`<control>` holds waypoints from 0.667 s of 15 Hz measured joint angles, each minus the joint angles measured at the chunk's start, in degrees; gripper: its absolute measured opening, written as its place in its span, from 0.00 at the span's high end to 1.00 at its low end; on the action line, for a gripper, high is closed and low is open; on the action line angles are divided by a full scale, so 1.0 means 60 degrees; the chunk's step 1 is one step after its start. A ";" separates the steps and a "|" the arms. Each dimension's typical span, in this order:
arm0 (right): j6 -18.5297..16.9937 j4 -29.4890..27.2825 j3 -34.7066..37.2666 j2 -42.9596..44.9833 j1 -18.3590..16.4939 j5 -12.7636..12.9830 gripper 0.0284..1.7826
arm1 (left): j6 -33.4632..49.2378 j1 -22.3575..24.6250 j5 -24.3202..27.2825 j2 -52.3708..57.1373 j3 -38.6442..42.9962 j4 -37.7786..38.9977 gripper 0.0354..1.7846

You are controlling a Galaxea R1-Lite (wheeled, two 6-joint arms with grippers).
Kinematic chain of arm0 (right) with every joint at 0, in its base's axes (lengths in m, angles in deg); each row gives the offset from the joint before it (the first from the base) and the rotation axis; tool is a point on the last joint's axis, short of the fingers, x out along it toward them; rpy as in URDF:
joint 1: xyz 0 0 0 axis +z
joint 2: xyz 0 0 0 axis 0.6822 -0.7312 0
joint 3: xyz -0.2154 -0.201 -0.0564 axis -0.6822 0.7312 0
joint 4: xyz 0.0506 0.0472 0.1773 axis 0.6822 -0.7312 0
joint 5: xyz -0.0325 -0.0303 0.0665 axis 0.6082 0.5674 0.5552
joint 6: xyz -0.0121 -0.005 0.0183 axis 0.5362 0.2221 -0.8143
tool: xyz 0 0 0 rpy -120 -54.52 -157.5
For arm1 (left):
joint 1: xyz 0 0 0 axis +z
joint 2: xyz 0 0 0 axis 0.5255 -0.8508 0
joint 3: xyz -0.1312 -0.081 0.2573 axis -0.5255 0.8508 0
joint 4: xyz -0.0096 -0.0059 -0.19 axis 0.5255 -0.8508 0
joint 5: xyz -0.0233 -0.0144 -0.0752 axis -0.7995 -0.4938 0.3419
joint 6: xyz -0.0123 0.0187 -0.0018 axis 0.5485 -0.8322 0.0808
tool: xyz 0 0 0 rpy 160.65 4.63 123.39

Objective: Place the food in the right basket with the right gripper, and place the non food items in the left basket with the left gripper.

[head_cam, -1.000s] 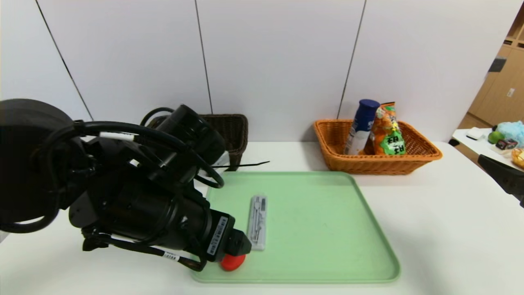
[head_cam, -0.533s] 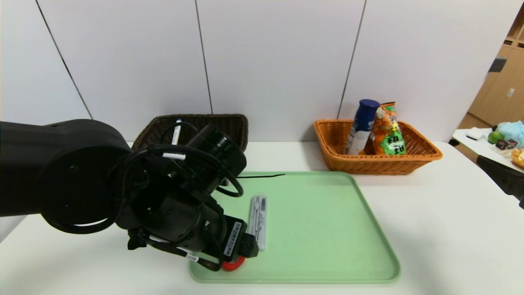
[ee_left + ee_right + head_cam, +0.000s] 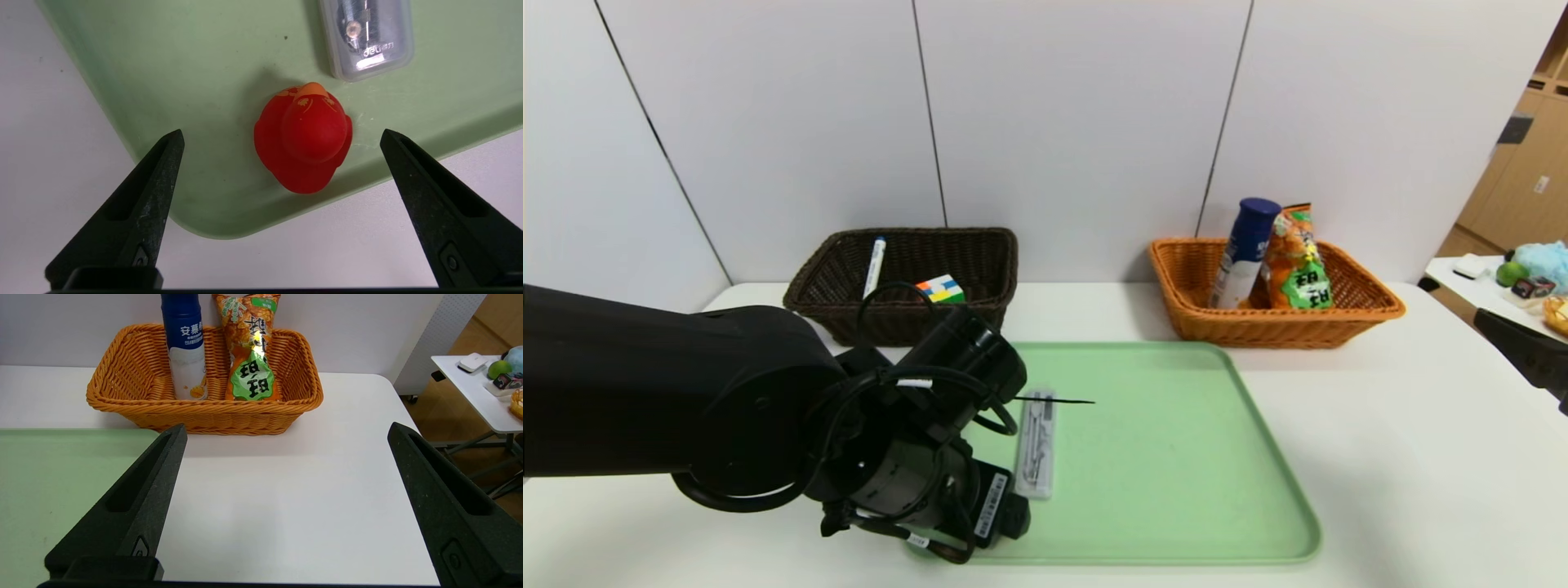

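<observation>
Two baskets stand at the back of the white table (image 3: 1380,425): the dark left basket (image 3: 980,269) and the orange right basket (image 3: 1347,314). Lower than a second ago, the left gripper (image 3: 282,136) now hides the red duck (image 3: 304,141) from the head view; its jaws gape around it on the green tray (image 3: 1176,457). The right gripper (image 3: 286,430), cut off at the table's right edge, is spread wide.
</observation>
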 joint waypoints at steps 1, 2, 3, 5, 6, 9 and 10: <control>-0.0006 0.0004 0.0004 0.0000 0.0000 -0.0004 0.05 | 0.0000 0.0004 -0.0014 -0.0059 0.0018 0.0000 0.06; -0.0018 0.0000 0.0000 0.0000 0.0000 0.0000 0.05 | -0.0004 0.0000 -0.0022 -0.0110 0.0028 0.0000 0.06; -0.0033 0.0000 -0.0033 0.0000 0.0000 -0.0004 0.05 | -0.0012 -0.0006 -0.0028 -0.0146 0.0059 0.0014 0.06; -0.0033 0.0000 -0.0073 0.0000 0.0000 -0.0008 0.05 | -0.0026 -0.0057 -0.0077 -0.0193 0.0142 0.0161 0.06; -0.0037 0.0000 -0.0083 0.0000 0.0000 -0.0008 0.05 | -0.0033 -0.0071 -0.0128 -0.0226 0.0179 0.0331 0.06; -0.0051 0.0004 -0.0093 0.0000 0.0000 -0.0010 0.05 | -0.0087 -0.0207 -0.0378 -0.0299 0.0427 0.0989 0.06; -0.0051 0.0008 -0.0120 0.0000 0.0000 -0.0010 0.05 | -0.0100 -0.0268 -0.0378 -0.0313 0.0496 0.1126 0.06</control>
